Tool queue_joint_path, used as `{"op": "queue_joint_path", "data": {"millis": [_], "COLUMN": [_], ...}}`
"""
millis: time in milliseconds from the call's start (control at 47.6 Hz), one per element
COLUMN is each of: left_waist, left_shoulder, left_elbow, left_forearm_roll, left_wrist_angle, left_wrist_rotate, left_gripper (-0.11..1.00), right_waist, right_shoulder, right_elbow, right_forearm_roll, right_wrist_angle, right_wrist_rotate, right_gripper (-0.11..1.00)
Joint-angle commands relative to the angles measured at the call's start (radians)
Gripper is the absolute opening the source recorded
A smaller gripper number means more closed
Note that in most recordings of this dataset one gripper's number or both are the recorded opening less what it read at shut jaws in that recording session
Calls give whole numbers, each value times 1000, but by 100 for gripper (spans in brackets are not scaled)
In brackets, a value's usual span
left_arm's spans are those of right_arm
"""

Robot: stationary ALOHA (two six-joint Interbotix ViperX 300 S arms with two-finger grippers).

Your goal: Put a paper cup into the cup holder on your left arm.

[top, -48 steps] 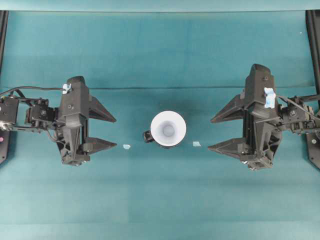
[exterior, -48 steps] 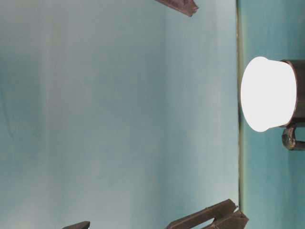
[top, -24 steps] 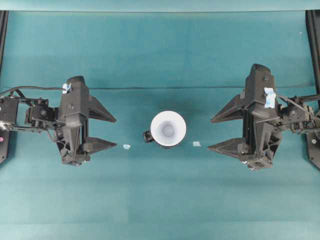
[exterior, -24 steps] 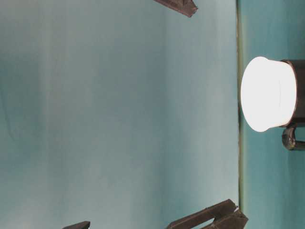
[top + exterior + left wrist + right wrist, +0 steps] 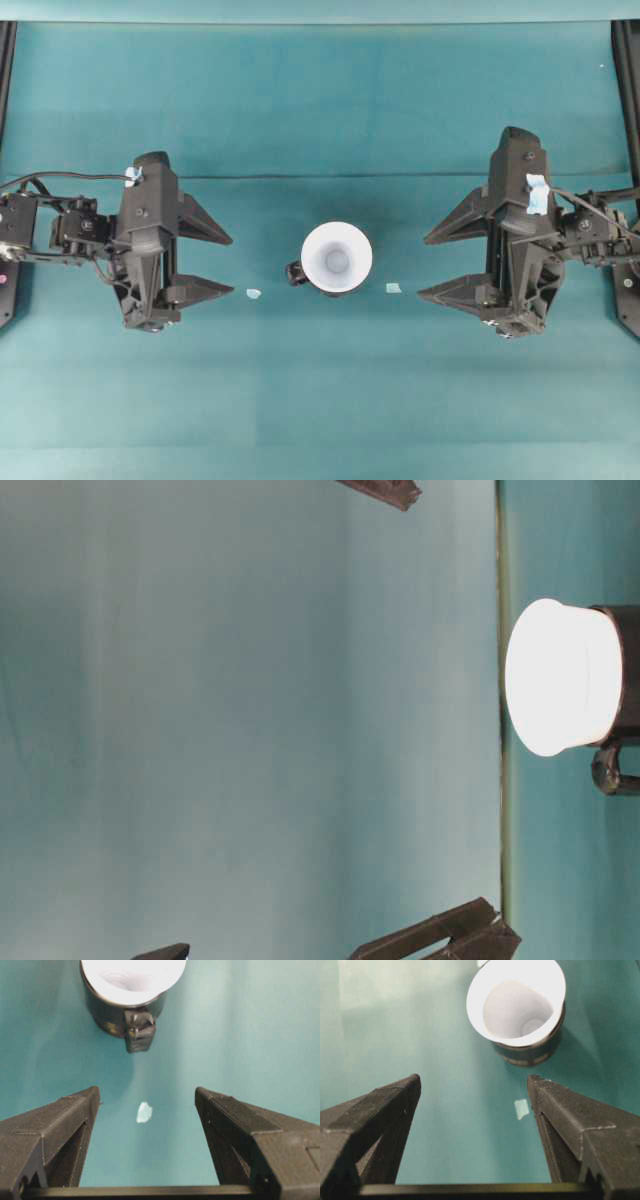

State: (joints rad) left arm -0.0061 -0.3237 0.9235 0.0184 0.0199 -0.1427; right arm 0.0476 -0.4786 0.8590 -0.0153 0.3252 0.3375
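Note:
The white paper cup (image 5: 337, 258) sits upright inside the glossy black cup holder (image 5: 295, 272), which stands mid-table between the two arms. Seen from the table-level view, the cup (image 5: 560, 677) rises well out of the holder (image 5: 630, 670). My left gripper (image 5: 232, 263) is open and empty, left of the holder and apart from it. In its wrist view the holder (image 5: 112, 1015), knob toward me, and the cup (image 5: 132, 977) lie ahead of the gripper (image 5: 146, 1092). My right gripper (image 5: 419, 270) is open and empty on the right. The cup (image 5: 517, 1000) and holder (image 5: 530, 1052) lie beyond that gripper (image 5: 474, 1079).
Two tiny pale paper scraps lie on the teal cloth, one (image 5: 253, 294) left of the holder and one (image 5: 393, 288) right of it. The left scrap (image 5: 144, 1112) lies between my left fingers, the right scrap (image 5: 521, 1108) beside my right finger.
The right gripper has shifted very slightly. The cup, the holder and the left gripper have not moved.

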Motion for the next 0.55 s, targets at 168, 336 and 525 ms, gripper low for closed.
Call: {"op": "queue_joint_path", "data": {"millis": [168,336,525], "left_waist": [-2,-2,-2], "left_shoulder": [-2,-2,-2], "left_elbow": [-17,-25,-23], "left_forearm_roll": [2,2,2], "left_wrist_angle": [-9,-17,-35], "left_wrist_rotate": [0,0,0], "left_gripper": [83,83,83], "right_waist": [-5,-6,-6], "right_shoulder": [-5,-5,-5], "right_elbow": [-17,-15,-12], "right_forearm_roll": [0,3,3], "right_wrist_angle": [-32,-31,-23], "right_wrist_rotate": [8,8,8], "right_gripper": [89,89,89]}}
